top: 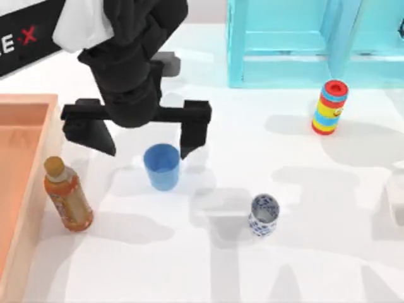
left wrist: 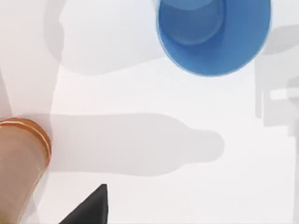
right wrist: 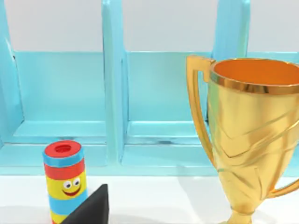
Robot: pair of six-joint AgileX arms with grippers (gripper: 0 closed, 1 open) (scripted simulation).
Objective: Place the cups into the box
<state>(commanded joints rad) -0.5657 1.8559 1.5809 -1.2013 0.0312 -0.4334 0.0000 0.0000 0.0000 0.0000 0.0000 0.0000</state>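
I hold my left gripper (top: 148, 140) with jaws spread wide over the blue cup (top: 161, 166), mid-table, to straddle it before carrying it to the box (top: 25, 164) at the left edge.

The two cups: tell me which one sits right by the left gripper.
The plain blue cup, upright just below the open left gripper in the top view. The white floral cup stands apart, farther right and nearer the table's front edge.

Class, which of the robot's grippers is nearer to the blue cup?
Left. The left gripper hangs open just above the blue cup, one finger on each side. The right gripper is off at the table's right, facing a gold trophy by the turquoise shelf.
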